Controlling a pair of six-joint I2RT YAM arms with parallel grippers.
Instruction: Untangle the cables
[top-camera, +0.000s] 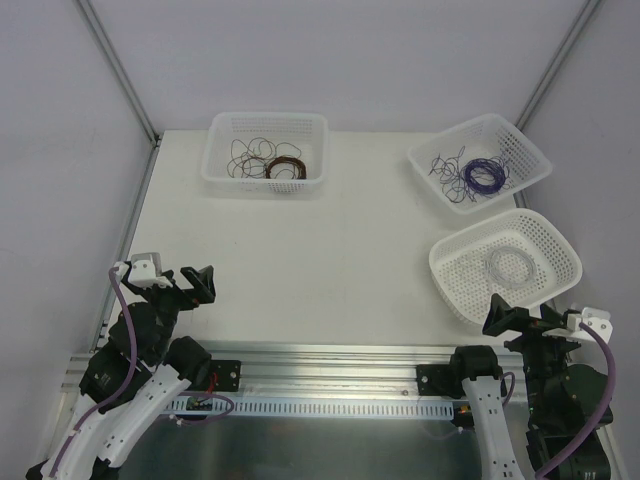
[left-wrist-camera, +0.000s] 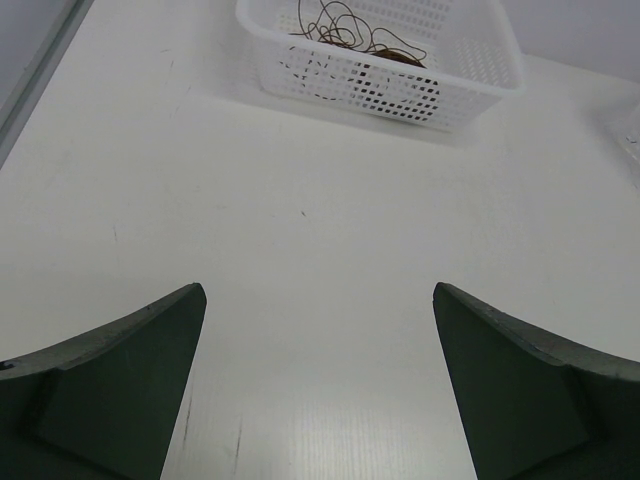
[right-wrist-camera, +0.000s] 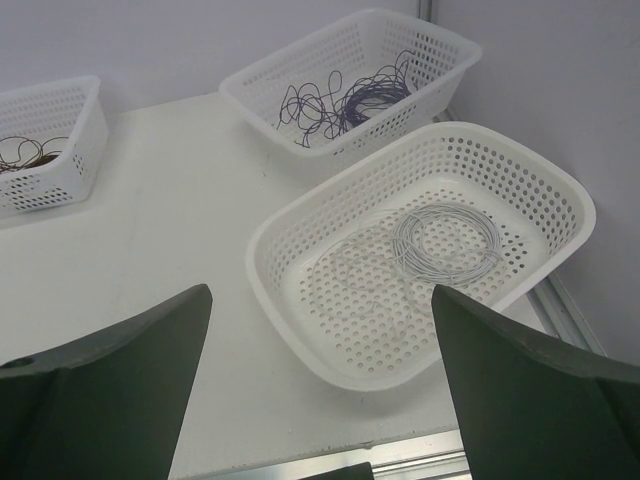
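both tools wide, empty: left tool, right tool, at near edge. brown cables in far-left basket, purple cables in far-right basket. suggest: pinch one loose strand, not the wound coil, lift slowly, other tool holds the rest down. no readable labels.

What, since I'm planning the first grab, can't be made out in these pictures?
Top view: brown wires and purple wires too thin to trace crossings.
Left wrist view: left basket cut by the top edge; its wall hides lower wires.
Right wrist view: that basket cut by the left edge.
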